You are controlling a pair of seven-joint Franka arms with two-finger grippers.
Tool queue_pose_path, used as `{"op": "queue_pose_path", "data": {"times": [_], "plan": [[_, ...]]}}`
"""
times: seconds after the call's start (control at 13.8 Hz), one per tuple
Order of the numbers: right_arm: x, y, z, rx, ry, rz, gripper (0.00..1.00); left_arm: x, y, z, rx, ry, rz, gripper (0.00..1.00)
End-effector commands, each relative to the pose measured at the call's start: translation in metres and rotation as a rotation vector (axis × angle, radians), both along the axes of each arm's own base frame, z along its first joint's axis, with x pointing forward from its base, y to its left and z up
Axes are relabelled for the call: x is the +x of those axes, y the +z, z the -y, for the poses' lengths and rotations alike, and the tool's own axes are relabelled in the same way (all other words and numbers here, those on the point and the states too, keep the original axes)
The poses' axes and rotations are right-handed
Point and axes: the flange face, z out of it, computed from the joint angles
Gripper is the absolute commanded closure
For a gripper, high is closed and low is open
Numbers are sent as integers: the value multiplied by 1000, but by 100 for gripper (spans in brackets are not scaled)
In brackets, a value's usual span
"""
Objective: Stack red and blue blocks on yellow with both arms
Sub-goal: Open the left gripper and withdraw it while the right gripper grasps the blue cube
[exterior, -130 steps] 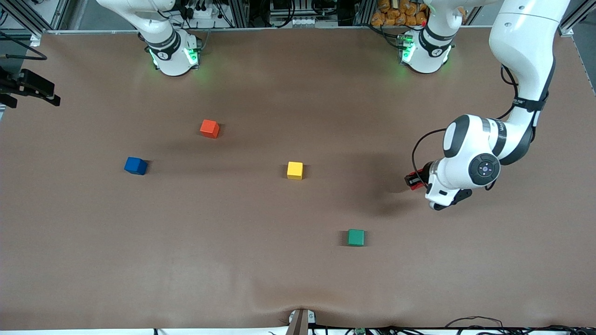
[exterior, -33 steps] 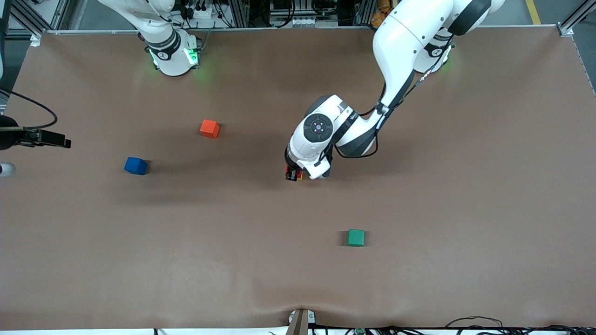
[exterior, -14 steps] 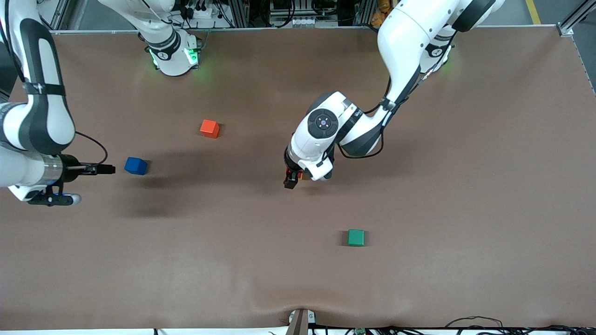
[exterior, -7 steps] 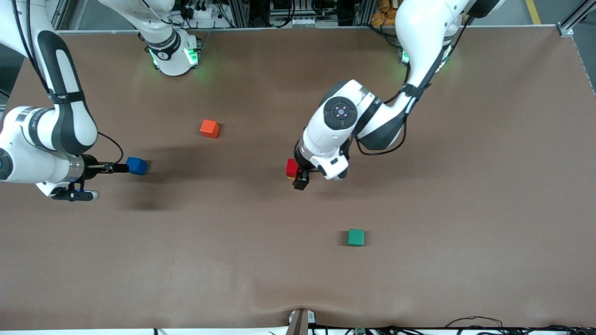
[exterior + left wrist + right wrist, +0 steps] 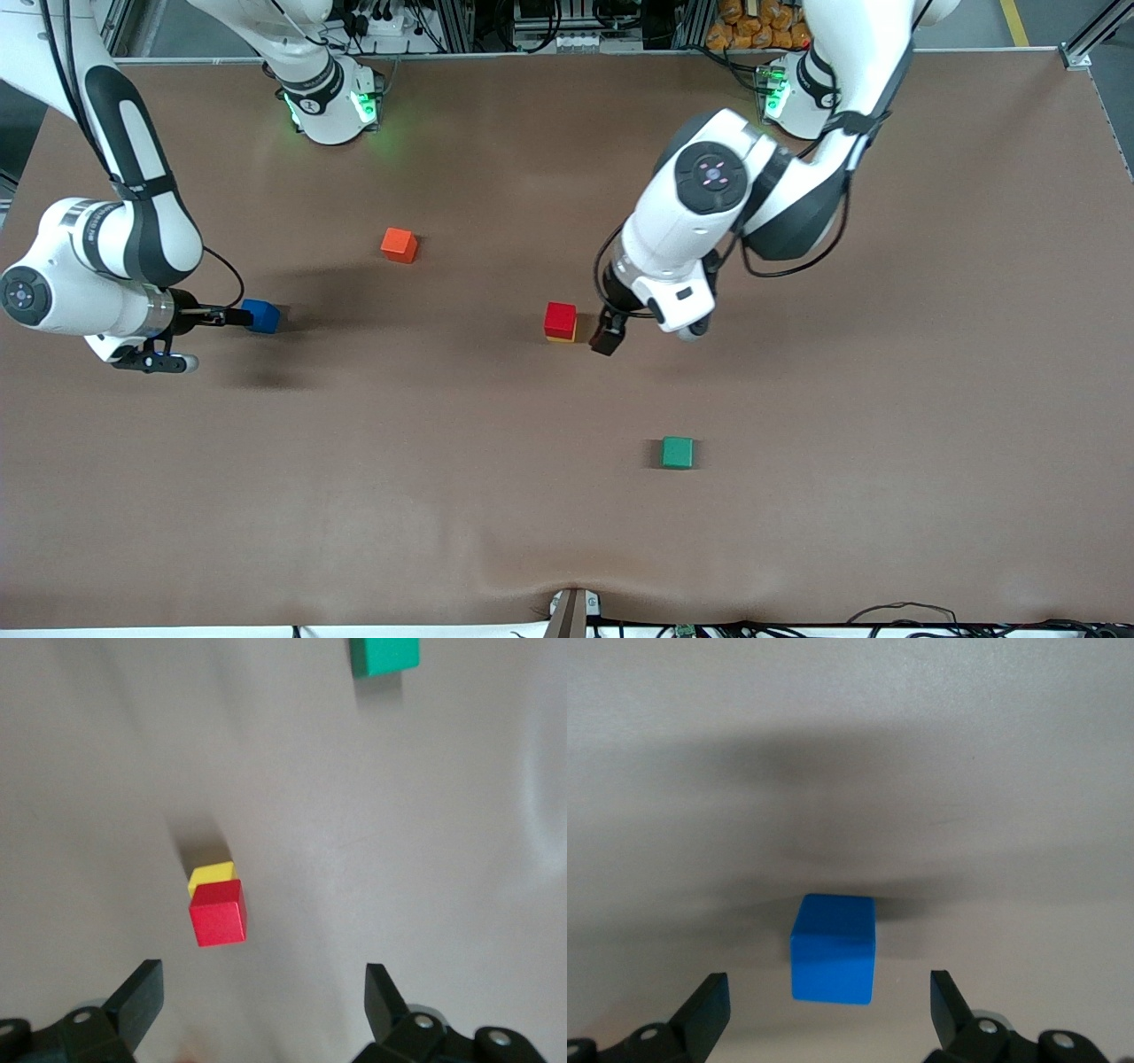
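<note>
Two white arms reach over the brown table (image 5: 496, 496). Left gripper (image 5: 609, 335), fingers spread and holding nothing, hangs well above and to the side of the red block (image 5: 560, 318), which sits on the yellow block (image 5: 211, 875). Right gripper (image 5: 226, 315), fingers spread, is above the blue block (image 5: 261, 315), which rests on the table toward the right arm's end.

Brown matte table (image 5: 886, 496) carrying five small cubes. Small matte yellow cube (image 5: 211, 875) sitting directly on surface near centre, bright red matte cube (image 5: 560, 318) resting on top of it. Orange matte cube (image 5: 399, 245) lying at 10 o'clock from stack, well apart. Deep blue matte cube (image 5: 261, 315) lying at 9 o'clock, toward right arm's end. Green matte cube (image 5: 678, 452) lying at 4 o'clock, nearer to front camera.
</note>
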Motion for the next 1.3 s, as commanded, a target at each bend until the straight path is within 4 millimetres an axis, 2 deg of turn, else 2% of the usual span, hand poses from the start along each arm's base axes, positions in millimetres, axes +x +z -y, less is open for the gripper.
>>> {"op": "queue_pose_path", "data": {"times": [0.0, 0.29, 0.43, 0.58, 0.79, 0.94, 1.08, 1.23], "plan": [[-18, -3, -1, 2, -16, 19, 0, -7, 2, -11, 57, -76, -22, 0], [-23, -13, -2, -1, -18, 26, 0, 0, 22, -37, 85, -122, 0, 0], [-28, -19, -6, -4, -12, 41, 0, -3, 29, -42, 97, -188, -2, 0], [-29, -20, -6, -4, -12, 43, 0, 1, 38, -59, 108, -218, -3, 0], [-33, -24, -8, -4, -11, 43, 0, -2, 53, -63, 104, -222, 14, 0], [-37, -28, -9, -6, -10, 52, 0, -3, 59, -73, 119, -239, 0, 0], [-38, -29, -10, -6, -8, 49, 6, -3, 69, -89, 133, -291, -9, 0], [-38, -30, -11, -6, -8, 49, 18, -1, 77, -106, 145, -319, -16, 0]]}}
